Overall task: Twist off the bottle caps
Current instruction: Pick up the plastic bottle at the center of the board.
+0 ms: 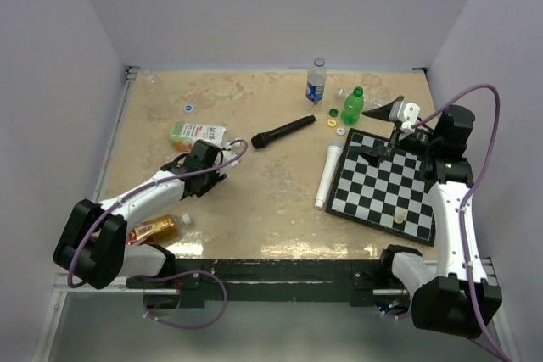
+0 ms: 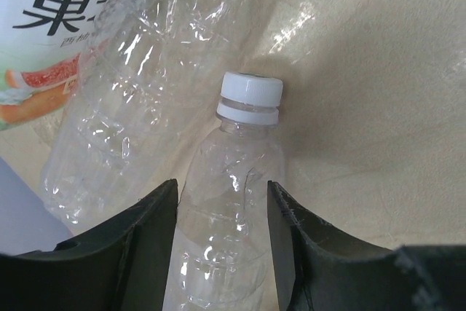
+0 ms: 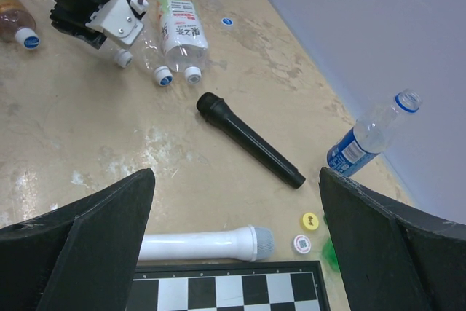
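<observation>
- Left gripper (image 2: pixel 222 194): jaws set narrow, one finger pressed to each side of a clear bottle (image 2: pixel 229 165), which fills the gap between them (a grip on the body, below the neck).
- White cap (image 2: pixel 251 92): seated on the neck of that held bottle, pointing away from the fingers, close above the table (image 1: pixel 271 201).
- Second clear bottle (image 2: pixel 131 107): crumpled, lying just beside the held one on its left in the wrist view.
- Labelled bottle (image 2: pixel 44 41): white-and-orange wrapper with printed characters, lying next to the crumpled one, toward the table's left side.
- Amber bottle (image 1: pixel 155 229): on its side at the near left, beside the left arm, its cap on.
- Loose blue cap (image 1: pixel 187 108): alone on the table, beyond the cluster of bottles.
- Blue-labelled bottle (image 1: pixel 316 84) and green bottle (image 1: pixel 353 105): upright near the far wall, well apart from the left gripper.
- Right gripper (image 3: pixel 237 172): fingers spread wide, nothing between them, hanging over the far edge of the chessboard (image 3: pixel 226 293).
- Microphone (image 3: pixel 250 140): black, lying at mid-table.
- White tube (image 3: pixel 196 245): lying along the chessboard's left edge (two small caps sit near its end).
</observation>
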`<state>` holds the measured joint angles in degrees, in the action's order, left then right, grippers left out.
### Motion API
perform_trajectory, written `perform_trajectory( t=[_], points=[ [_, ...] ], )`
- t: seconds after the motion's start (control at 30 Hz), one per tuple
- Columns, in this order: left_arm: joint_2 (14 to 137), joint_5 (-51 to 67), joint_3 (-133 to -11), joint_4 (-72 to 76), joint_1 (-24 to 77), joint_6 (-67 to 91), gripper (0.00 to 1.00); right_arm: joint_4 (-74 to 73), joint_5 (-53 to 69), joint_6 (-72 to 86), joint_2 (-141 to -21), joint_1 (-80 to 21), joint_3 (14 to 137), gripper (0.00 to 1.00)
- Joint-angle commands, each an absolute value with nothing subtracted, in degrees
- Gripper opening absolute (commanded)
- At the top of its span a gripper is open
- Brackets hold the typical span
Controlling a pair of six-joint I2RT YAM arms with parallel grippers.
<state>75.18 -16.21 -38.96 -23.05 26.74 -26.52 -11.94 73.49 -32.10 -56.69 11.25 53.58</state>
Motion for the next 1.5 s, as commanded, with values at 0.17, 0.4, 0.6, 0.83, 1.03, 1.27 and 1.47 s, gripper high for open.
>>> perform_trajectory(
  t=[0.17, 0.4, 0.6, 0.83, 1.03, 1.27, 1.47],
  points=[
    [77.17, -5.54, -40.78, -22.59, 33.48, -24.70, 0.30, -10.02, 74.53, -30.94, -56.86, 10.99, 54.32, 0.98],
    [79.89, -5.54, -44.20, -24.78, 40.16, -20.84, 0.25, -9.14, 74.09, -30.32, -56.95, 10.99, 54.05, 0.98],
    [83.49, -7.03, -46.40, -26.01, 44.64, -18.11, 0.24, -8.61, 73.74, -29.97, -56.87, 11.07, 53.88, 0.98],
    [87.27, -7.47, -50.09, -26.89, 46.14, -16.70, 0.25, -7.82, 73.30, -29.36, -57.04, 11.07, 53.61, 0.98],
    [90.26, -6.51, -53.52, -27.07, 46.49, -16.96, 0.27, -7.82, 73.04, -29.27, -56.87, 10.99, 53.61, 0.98],
    [91.23, -5.89, -54.32, -26.89, 46.41, -17.31, 0.45, -7.74, 72.86, -29.27, -56.51, 10.99, 53.61, 0.98],
    [88.51, -6.15, -52.74, -26.72, 46.41, -18.19, 0.69, -7.82, 72.86, -29.27, -56.60, 10.99, 53.70, 0.98]
  ],
)
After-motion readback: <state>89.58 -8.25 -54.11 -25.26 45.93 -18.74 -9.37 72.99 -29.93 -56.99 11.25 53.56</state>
